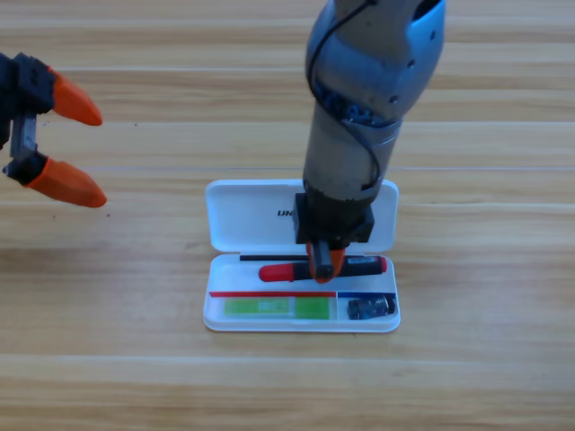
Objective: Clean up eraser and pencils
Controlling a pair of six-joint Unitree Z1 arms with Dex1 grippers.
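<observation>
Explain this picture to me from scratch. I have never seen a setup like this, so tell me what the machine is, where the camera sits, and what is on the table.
One fixed camera looks down on a wooden table. Two grey robot arms work here, each ending in a black gripper with two orange jaws. The right gripper points straight down into an open white case, right at the black pencil with red ends lying in the tray; whether it grips it cannot be seen. In the tray's front compartments lie the green pencil and, to its right, the small dark eraser. The left gripper waits at the left edge, jaws spread, holding nothing.
</observation>
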